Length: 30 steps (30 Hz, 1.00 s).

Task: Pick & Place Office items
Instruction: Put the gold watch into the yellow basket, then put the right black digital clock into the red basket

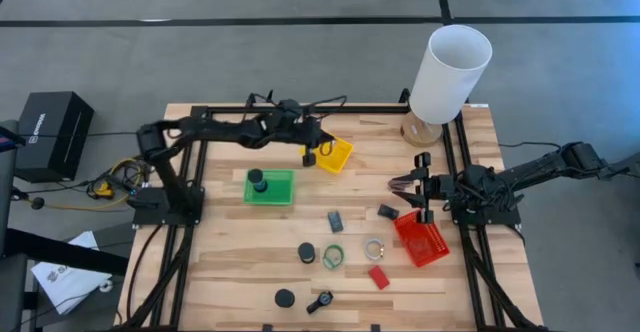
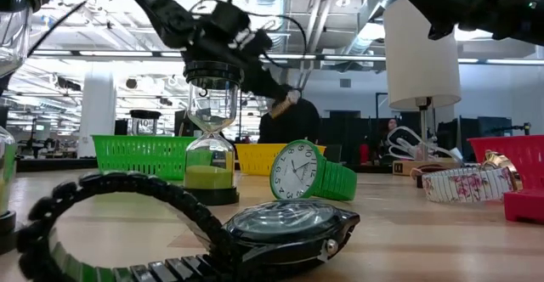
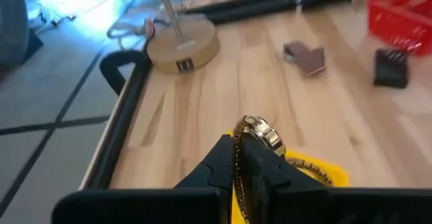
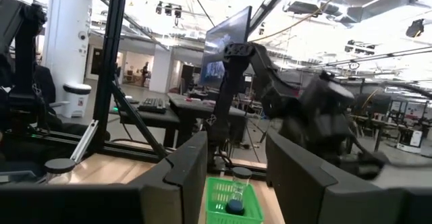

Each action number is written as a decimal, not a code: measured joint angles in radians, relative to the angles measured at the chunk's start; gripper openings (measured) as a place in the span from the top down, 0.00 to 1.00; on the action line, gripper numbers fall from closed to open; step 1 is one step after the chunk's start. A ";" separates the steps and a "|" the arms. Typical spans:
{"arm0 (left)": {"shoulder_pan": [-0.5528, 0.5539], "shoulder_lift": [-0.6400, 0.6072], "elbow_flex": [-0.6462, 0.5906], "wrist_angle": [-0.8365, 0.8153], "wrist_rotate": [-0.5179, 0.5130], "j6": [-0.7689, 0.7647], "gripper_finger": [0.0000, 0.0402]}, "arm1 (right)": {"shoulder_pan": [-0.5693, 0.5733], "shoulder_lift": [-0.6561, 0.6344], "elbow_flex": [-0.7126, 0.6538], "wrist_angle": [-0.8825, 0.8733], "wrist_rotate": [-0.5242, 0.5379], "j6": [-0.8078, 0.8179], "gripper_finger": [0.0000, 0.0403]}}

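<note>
While watches are lying loose on the desk (image 1: 250,262), the left pincer (image 1: 310,158) — clamped on a gold watch (image 3: 260,133) — is hovering over the yellow tray (image 1: 340,158).

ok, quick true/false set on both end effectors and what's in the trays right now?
1. The left end effector is shut on a gold watch over the yellow tray. True.
2. The right end effector grips the red block. False: it is open, and the block lies on the table.
3. An hourglass stands in the green tray. True.
4. The green watch lies in the red tray. False: it lies on the bare table, apart from it.
</note>
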 joint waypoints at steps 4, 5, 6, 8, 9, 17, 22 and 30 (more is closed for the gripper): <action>0.005 0.068 0.024 0.000 -0.010 0.001 0.99 | 0.000 0.000 0.000 0.000 0.000 0.000 0.65; 0.005 0.083 0.027 0.000 -0.021 0.001 0.99 | 0.000 0.000 0.000 0.000 0.000 0.000 0.65; 0.005 0.095 0.027 -0.005 -0.030 0.002 0.99 | 0.000 0.000 0.000 0.000 0.000 0.000 0.65; 0.005 0.110 0.027 -0.012 -0.063 0.002 0.98 | 0.000 0.000 0.000 -0.001 0.000 0.000 0.65; 0.005 0.113 0.027 -0.015 -0.078 0.002 0.97 | 0.000 0.000 0.000 -0.002 0.000 0.000 0.65; 0.004 0.115 0.027 -0.019 -0.141 0.002 0.90 | 0.000 0.000 0.000 -0.005 0.000 0.013 0.65; 0.004 0.115 0.027 -0.049 -0.209 -0.001 0.83 | 0.000 0.000 0.000 -0.005 0.000 0.023 0.65; 0.000 0.115 0.027 -0.088 -0.197 -0.065 0.72 | 0.000 0.000 0.000 -0.009 -0.001 0.065 0.65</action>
